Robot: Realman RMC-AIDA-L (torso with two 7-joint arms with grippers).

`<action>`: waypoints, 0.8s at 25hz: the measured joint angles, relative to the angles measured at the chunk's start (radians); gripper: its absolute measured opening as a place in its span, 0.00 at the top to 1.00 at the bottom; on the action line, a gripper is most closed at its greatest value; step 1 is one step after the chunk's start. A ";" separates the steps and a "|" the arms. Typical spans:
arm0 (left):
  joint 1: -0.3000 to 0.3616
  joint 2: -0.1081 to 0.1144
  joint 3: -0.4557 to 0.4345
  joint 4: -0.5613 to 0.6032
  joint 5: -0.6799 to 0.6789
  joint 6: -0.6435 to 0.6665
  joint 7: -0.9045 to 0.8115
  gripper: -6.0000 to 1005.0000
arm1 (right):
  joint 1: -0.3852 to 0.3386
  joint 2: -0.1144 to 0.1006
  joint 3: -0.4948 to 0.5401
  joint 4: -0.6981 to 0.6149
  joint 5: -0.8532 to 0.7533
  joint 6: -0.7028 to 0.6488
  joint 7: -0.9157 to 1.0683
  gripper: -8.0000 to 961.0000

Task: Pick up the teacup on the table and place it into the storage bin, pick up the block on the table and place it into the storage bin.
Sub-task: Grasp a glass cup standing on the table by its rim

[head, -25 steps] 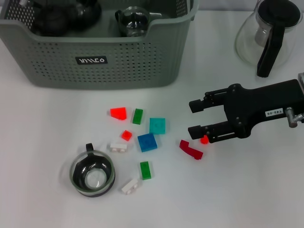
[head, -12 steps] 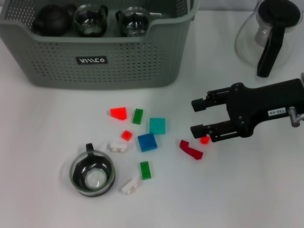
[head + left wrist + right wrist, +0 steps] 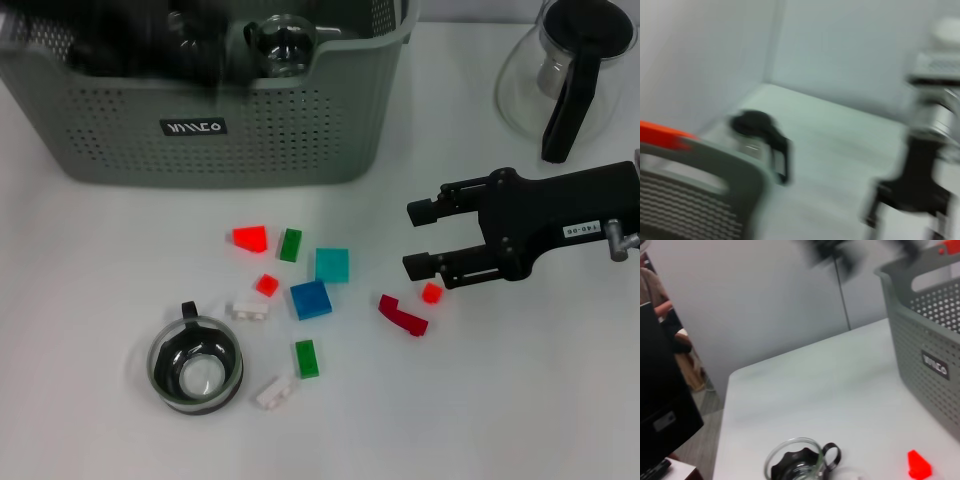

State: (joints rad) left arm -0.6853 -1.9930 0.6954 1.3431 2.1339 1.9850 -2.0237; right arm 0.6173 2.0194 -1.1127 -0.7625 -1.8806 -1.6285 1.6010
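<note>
The right gripper point(image 3: 423, 240) hovers with fingers spread wide and empty — the small red block point(image 3: 431, 292) sits on the table just nearer than its near finger, not between them. The teacup point(image 3: 195, 367) stands far left.

The setting reads as a robotics lab or office test room rather than a home. A plain white counter point(image 3: 100, 260) stands against bare pale walls point(image 3: 765, 295) that meet in a corner — no decoration, no kitchen fittings. Beyond the counter's far edge, the right wrist view shows a person point(image 3: 652, 295) partly in sight beside what looks like a dark monitor or cabinet point(image 3: 662, 405), with grey flooring point(image 3: 700, 440) below. The objects laid out are props — small coloured blocks point(image 3: 310, 299), a glass carafe point(image 3: 565, 70) and a perforated storage bin point(image 3: 210, 110).
</note>
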 joint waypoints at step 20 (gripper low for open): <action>0.185 -0.106 0.334 0.127 0.230 0.059 0.136 0.19 | 0.069 0.015 0.049 0.063 0.000 0.088 0.028 0.23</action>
State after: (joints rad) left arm -0.4998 -2.0994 1.0290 1.4700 2.3642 2.0436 -1.8875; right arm 0.6868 2.0340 -1.0642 -0.6993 -1.8806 -1.5407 1.6286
